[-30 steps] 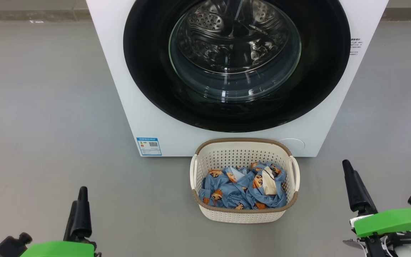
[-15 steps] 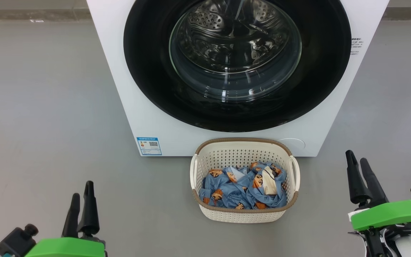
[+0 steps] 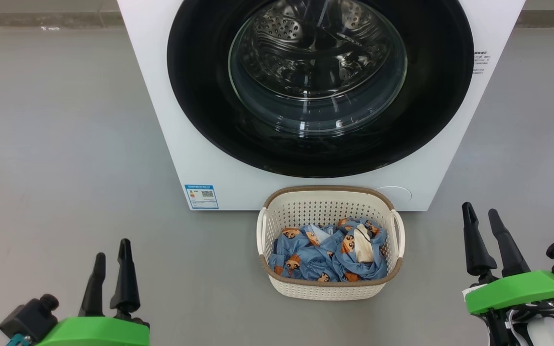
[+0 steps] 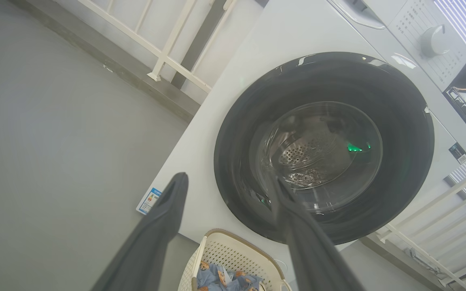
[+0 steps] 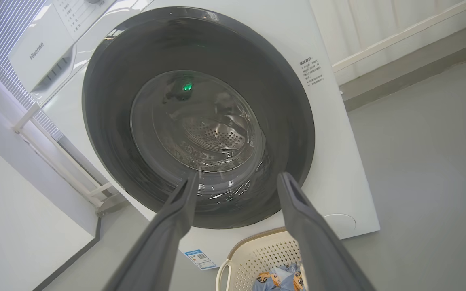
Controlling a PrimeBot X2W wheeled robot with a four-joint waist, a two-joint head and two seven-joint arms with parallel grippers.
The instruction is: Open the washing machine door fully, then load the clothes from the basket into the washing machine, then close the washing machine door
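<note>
"Hisense" stands on the top panel (image 5: 41,48) of the washing machine (image 5: 334,161); the sticker (image 3: 201,196) print is unreadably small.

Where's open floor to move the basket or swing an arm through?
Bare floor lies left of the washing machine and basket, ahead of the left gripper, and right of them, ahead of the right gripper. Crowded in the middle: the basket sits close below the door.

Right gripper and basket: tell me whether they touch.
Apart. The head view shows bare grey floor between the right gripper and the basket.
</note>
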